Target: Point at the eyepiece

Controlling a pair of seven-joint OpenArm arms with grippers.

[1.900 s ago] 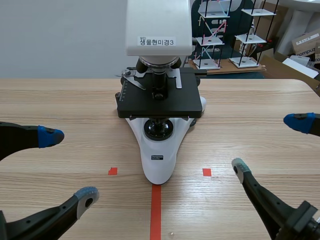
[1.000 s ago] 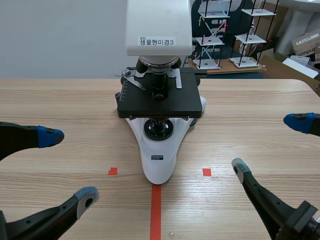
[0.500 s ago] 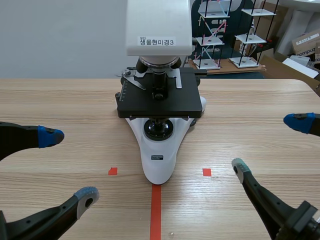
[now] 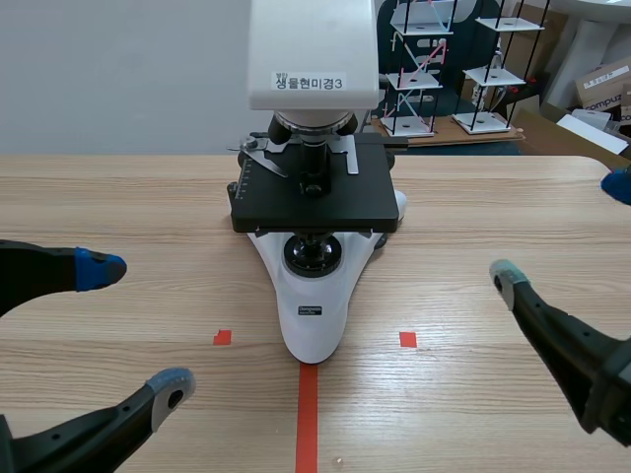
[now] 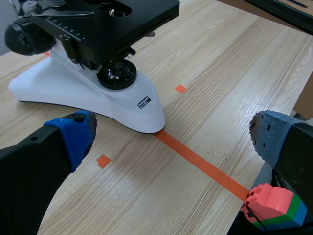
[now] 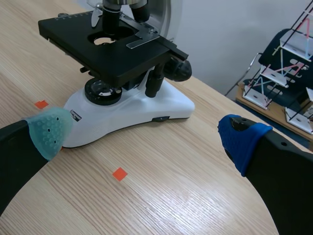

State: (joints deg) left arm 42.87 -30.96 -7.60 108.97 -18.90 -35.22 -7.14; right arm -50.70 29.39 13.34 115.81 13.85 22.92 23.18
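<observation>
Currently microscope [image 4: 314,296] stands mid-table [image 4: 473,197], head cut off up top, so eyepiece can't be seen. Left gripper [image 4: 136,326] and right gripper [image 4: 564,231] flank its base, jaws wide, holding nothing.

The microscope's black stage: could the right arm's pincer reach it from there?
Probably yes: the right pincer is open beside the microscope, with only bare table between it and the stage.
</observation>
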